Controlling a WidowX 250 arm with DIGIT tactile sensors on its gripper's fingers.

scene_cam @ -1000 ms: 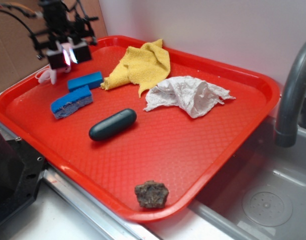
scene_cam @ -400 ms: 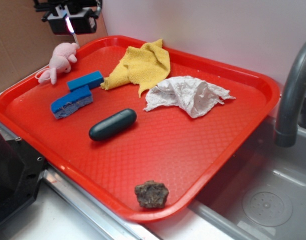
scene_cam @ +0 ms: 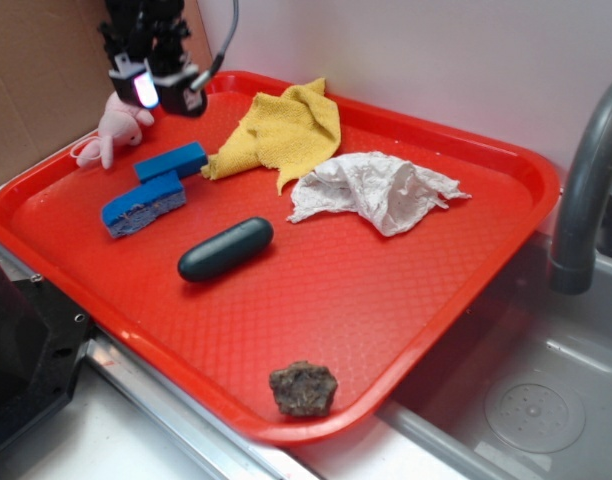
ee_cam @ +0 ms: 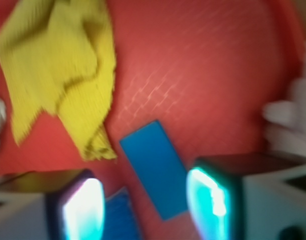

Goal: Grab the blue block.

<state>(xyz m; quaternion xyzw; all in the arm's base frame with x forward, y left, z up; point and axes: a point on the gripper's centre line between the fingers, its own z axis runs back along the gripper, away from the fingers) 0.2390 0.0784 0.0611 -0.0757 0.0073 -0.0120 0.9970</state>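
The blue block lies flat on the red tray near its far left, just behind the blue-topped sponge. My gripper hangs in the air above and behind the block, open and empty. In the wrist view the block lies on the tray below and between my two glowing fingers, at an angle to them. A corner of the sponge shows beside the left finger. The gripper touches nothing.
A yellow cloth lies right of the block and shows in the wrist view. A pink plush toy sits at the tray's left rim. A dark capsule, crumpled white paper and a brown rock lie further along. A faucet stands right.
The gripper rose off the pink toy at the tray's left rim, then came right and down a little. It now hangs above the blue block. The objects have not moved.
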